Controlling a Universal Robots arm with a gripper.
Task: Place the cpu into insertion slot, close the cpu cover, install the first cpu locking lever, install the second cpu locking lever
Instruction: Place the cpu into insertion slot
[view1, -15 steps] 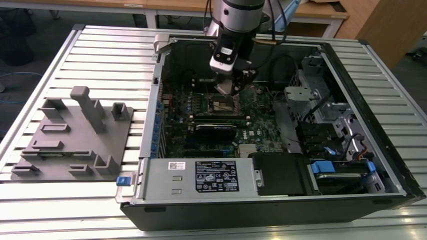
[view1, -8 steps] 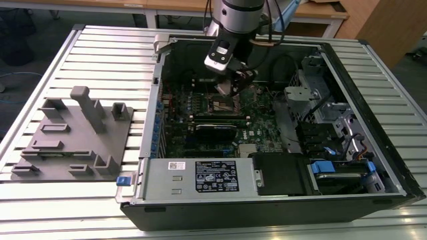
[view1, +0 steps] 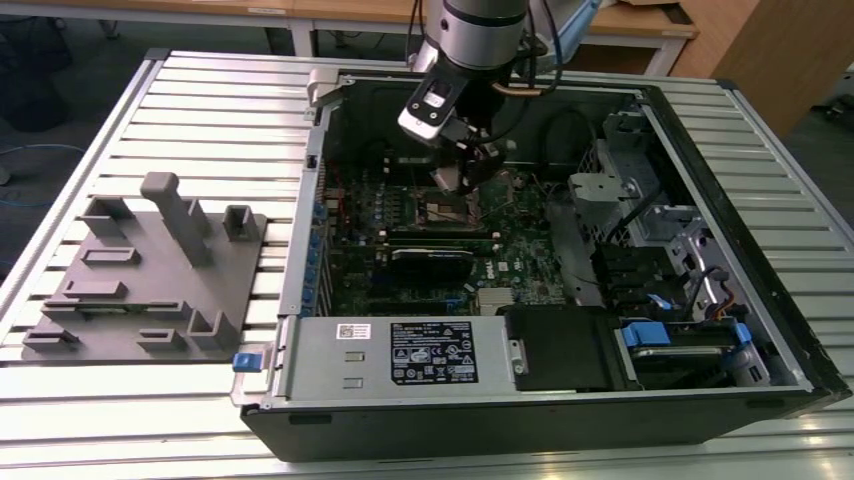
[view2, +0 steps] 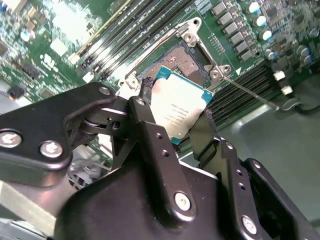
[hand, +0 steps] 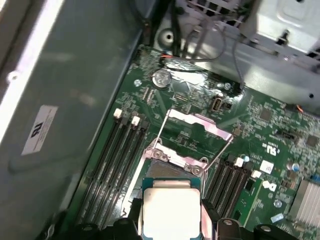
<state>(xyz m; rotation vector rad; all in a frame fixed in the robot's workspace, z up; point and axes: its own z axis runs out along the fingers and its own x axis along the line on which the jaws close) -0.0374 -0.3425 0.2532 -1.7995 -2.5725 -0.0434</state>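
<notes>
Silver-grey square cpu (view2: 182, 97), rimmed in teal-green and faintly printed on its matt metal top, is clamped by two opposite edges between the black, bolted fingers (view2: 145, 115) of the gripper (view2: 175, 106) in the second wrist view. It hangs tilted over the near edge of the insertion slot (view2: 186, 59), a dark square socket with a bright silver rim on the green motherboard (view2: 50, 62). I cannot tell whether chip and socket touch. A thin wire lever (view2: 250, 92) slants away beside the socket.

The first wrist view shows the cpu (hand: 171, 212) pale and nearly flat-on. Beyond it the thin silver metal cpu cover (hand: 197, 121) lies swung open, with a wire lever (hand: 162, 127) along each side.

The exterior view adds the surroundings. The gripper (view1: 461, 175) reaches down into the open black computer case (view1: 534, 435), just above the insertion slot (view1: 454, 208). A grey, white-labelled power supply box (view1: 400, 355) fills the case's front. A grey moulded fixture plate (view1: 140, 270) rests on the ribbed metal table (view1: 214, 90) at the exterior view's left.
</notes>
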